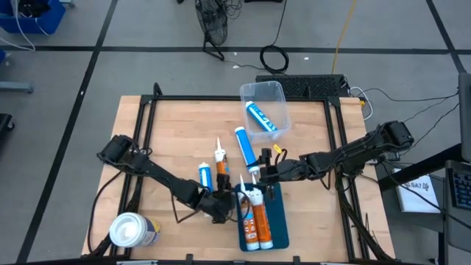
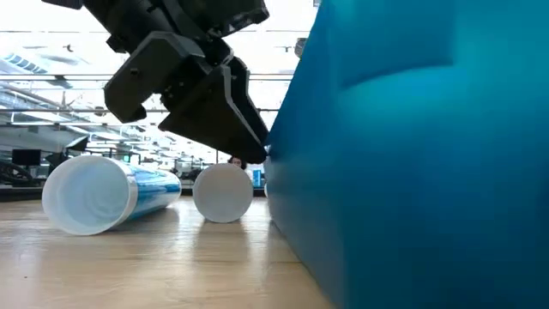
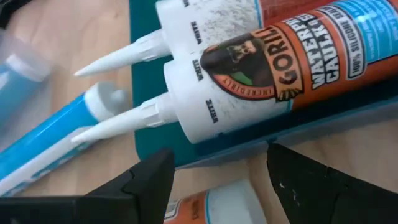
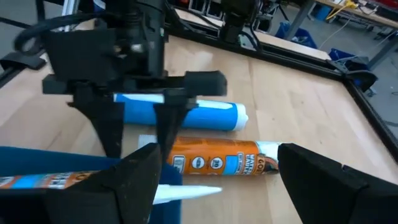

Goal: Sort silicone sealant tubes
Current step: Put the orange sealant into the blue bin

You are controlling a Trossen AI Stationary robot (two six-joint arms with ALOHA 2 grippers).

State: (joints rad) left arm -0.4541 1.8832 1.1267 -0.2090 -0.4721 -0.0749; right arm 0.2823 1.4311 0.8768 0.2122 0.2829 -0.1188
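Note:
Two orange sealant tubes (image 1: 256, 217) lie side by side in a teal tray (image 1: 276, 213) at the near middle, nozzles toward the far edge. A third orange tube (image 1: 221, 168) and a blue tube (image 1: 205, 177) lie on the table left of the tray. Another blue tube (image 1: 244, 147) lies farther back, and a third (image 1: 260, 118) lies in a clear bin (image 1: 274, 92). My left gripper (image 1: 223, 202) is open and points down. Its fingers stand beside the third orange tube's (image 3: 211, 205) base end, next to the tray wall (image 2: 412, 154). My right gripper (image 1: 263, 175) is open and empty over the tray's far end.
A fat white-topped canister (image 1: 132, 230) stands at the near left corner. A black frame (image 1: 221, 99) runs along the table's edges. Bare wood lies at the far left and to the right of the tray.

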